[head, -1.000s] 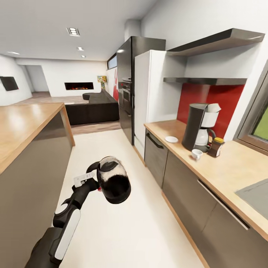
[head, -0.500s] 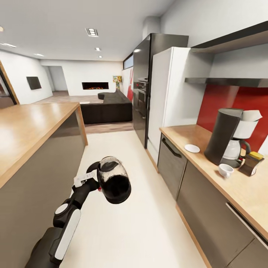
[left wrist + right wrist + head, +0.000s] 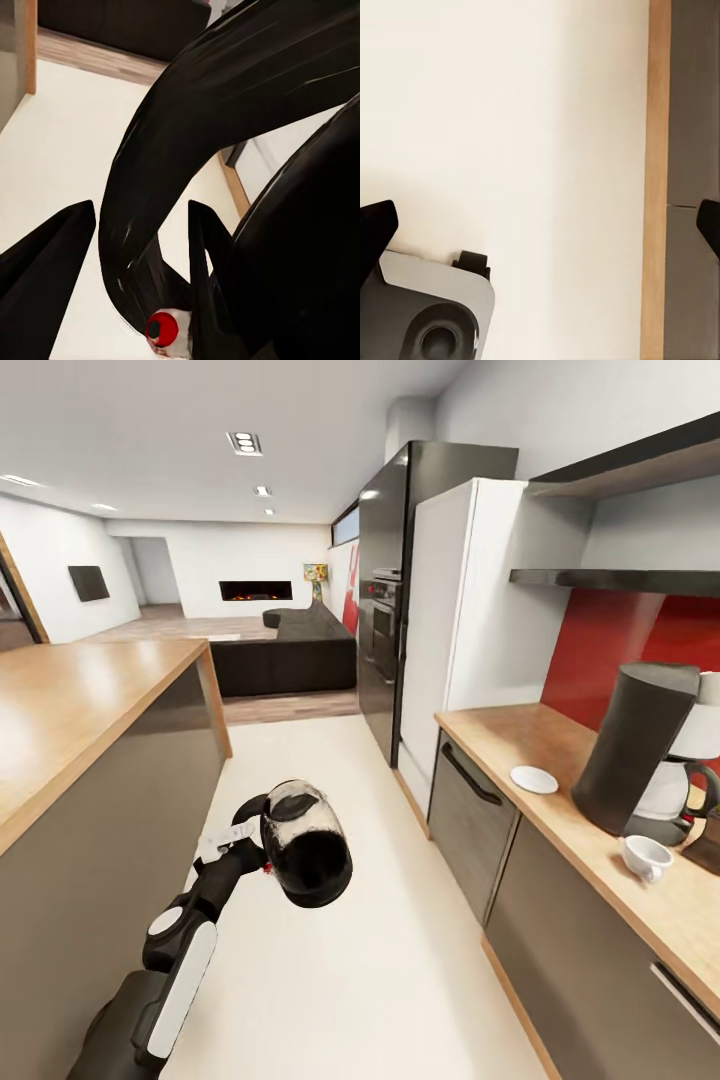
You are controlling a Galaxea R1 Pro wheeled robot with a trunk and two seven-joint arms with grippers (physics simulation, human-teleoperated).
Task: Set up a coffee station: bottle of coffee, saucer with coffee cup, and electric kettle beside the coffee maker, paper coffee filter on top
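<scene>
Left gripper (image 3: 142, 285) carries the electric kettle (image 3: 305, 857) over the floor, fingers (image 3: 45, 270) pinching its black loop handle; glass body looks heavy and fragile, so the handle is the right hold. On the right countertop (image 3: 590, 860): saucer (image 3: 533, 779), coffee maker (image 3: 645, 760), coffee cup (image 3: 646, 855) near it. Right gripper (image 3: 540, 232): fingers spread, holding nothing.

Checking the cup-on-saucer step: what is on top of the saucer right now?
Nothing: the saucer lies bare on the countertop. The coffee cup stands apart on the wood, beside the coffee maker.
</scene>
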